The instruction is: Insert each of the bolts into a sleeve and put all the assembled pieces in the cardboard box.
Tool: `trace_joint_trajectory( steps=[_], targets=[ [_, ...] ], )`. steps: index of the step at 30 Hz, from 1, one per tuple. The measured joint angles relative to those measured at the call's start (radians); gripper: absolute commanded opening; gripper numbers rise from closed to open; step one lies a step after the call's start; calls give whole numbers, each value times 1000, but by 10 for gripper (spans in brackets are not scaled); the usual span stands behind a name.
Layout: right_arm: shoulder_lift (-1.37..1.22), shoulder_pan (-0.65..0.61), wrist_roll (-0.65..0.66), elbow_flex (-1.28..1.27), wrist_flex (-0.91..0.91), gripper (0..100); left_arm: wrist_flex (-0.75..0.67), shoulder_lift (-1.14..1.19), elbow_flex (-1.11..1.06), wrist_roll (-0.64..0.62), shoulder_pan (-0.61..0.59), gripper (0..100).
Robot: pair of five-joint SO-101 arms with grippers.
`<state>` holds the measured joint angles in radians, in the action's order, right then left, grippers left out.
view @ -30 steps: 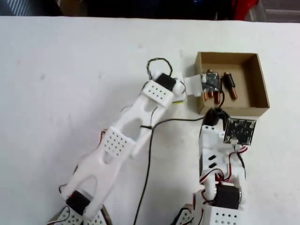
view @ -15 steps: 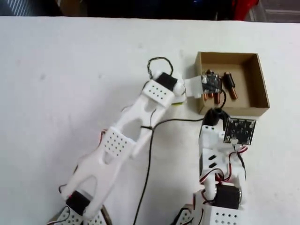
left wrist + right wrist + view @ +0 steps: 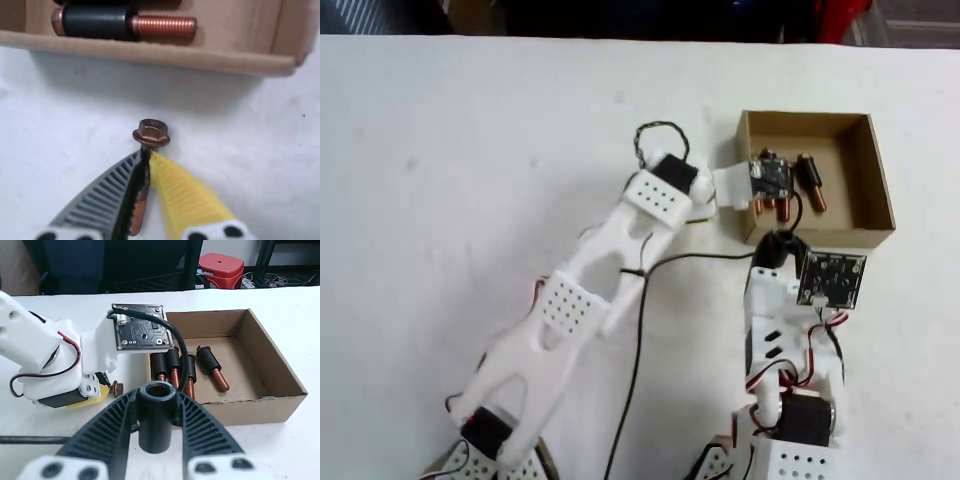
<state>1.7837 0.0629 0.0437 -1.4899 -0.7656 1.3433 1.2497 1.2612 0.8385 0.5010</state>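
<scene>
On a white worktop (image 3: 470, 150), just outside the cardboard box (image 3: 260, 407) holding four assembled pieces (image 3: 189, 371), the left pincer (image 3: 145, 160) pinches a copper bolt (image 3: 151, 134) by its shank while the right pincer (image 3: 157, 399) clamps an upright black sleeve (image 3: 157, 422), bore exposed, seemingly to receive it.

White table (image 3: 450, 140); red container (image 3: 221, 265) on the dim floor behind
</scene>
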Motion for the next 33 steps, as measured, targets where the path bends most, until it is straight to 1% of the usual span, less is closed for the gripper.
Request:
trace_joint_trajectory(
  steps=[2,16,21,24,28,33],
  targets=[
    [0,0,0,0,0,18,0,0,0,0,0,149],
    [17,9,0,0,0,18,0,23,20,2,-2,155],
    [17,11,0,0,0,18,0,23,20,61,-2,143],
    [17,11,0,0,0,18,21,21,20,98,-2,91],
    [17,11,0,0,0,18,51,17,21,140,0,85],
    [3,8,0,0,0,18,77,14,21,150,0,83]
  ],
)
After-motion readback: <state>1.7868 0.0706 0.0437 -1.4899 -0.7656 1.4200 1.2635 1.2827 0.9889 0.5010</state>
